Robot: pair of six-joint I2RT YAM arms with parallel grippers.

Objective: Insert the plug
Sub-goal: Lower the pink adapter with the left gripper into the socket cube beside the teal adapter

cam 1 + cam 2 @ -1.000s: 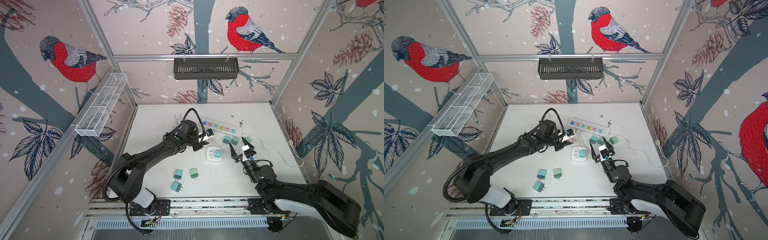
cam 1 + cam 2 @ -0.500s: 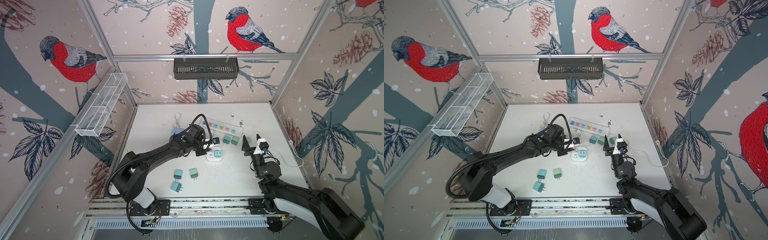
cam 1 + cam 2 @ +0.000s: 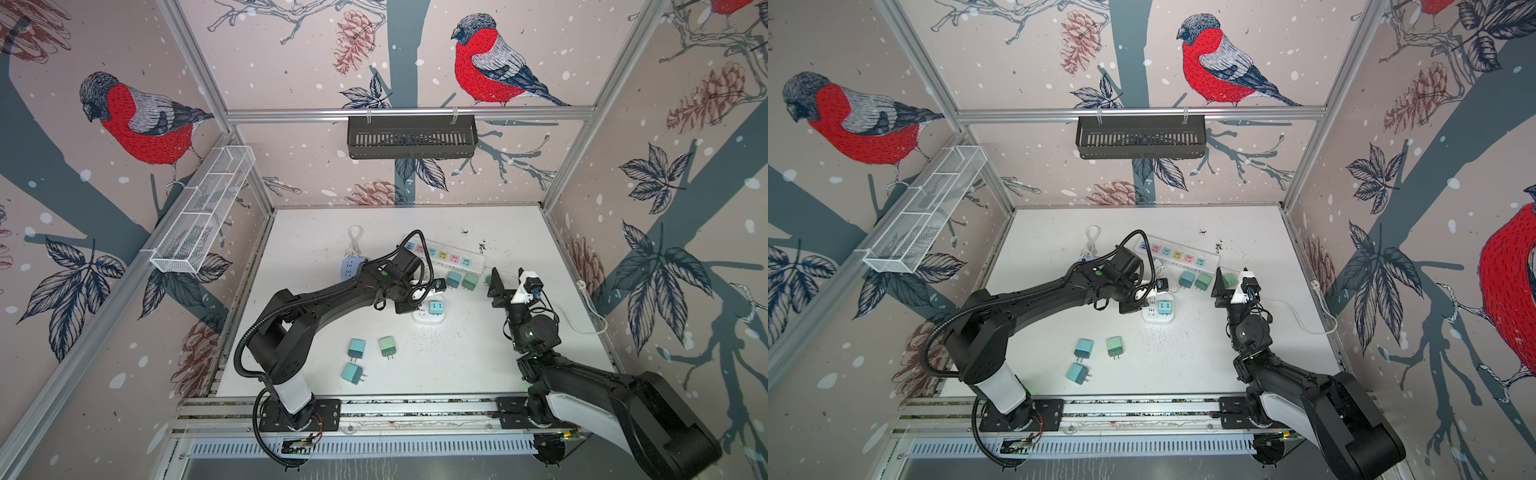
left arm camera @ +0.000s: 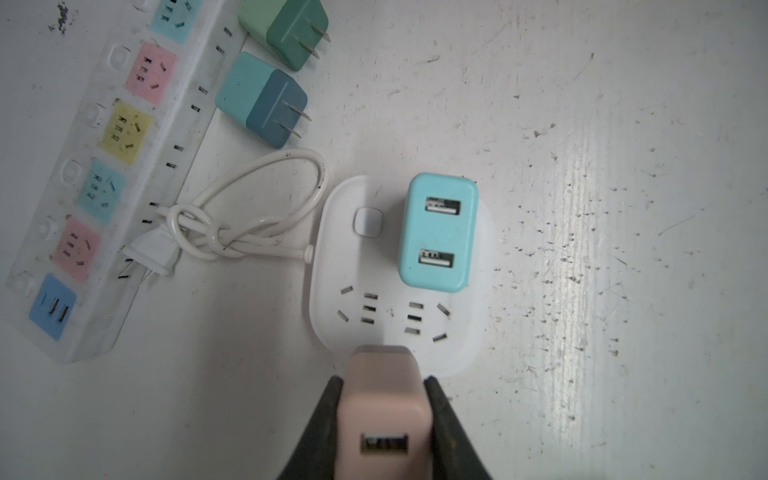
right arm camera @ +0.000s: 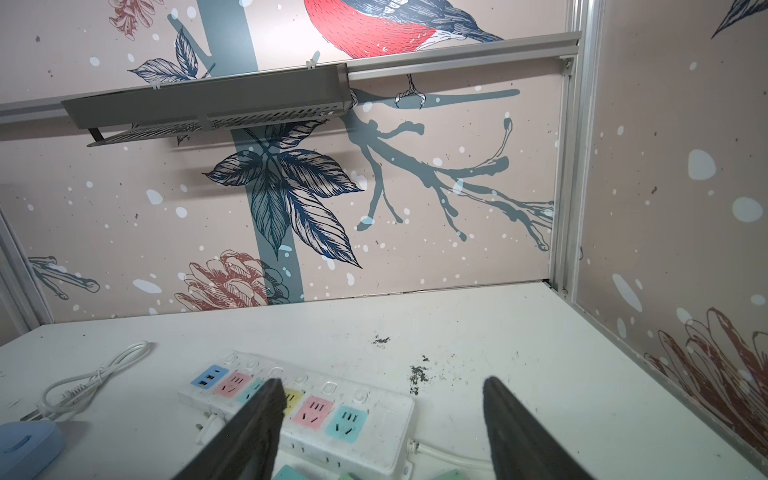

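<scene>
Two arms are at work over the white table (image 3: 478,365). The left gripper (image 4: 382,380) is clamped tight on the one pink plug (image 4: 384,419), whose USB port faces the wrist camera. The plug hangs at the edge of the white socket block (image 4: 332,249), on the side of its free holes; I cannot tell whether the prongs touch it. That block carries one pale blue charger (image 4: 438,232) already seated, one button, and two free sets of holes between the charger and the pink plug.

The right gripper (image 5: 382,384) is lifted off the table, jaws wide with nothing between them, pointing toward the back wall.

I count three socket units: the white block, a long power strip (image 3: 442,254) with six coloured faces, and a blue oval block (image 3: 350,266) further left. Six plugs lie loose. Three near-side plugs (image 3: 356,348) sit in a cluster, and three strip-side plugs (image 3: 1187,279) lie just beside the strip, one partly hidden by the right gripper.
</scene>
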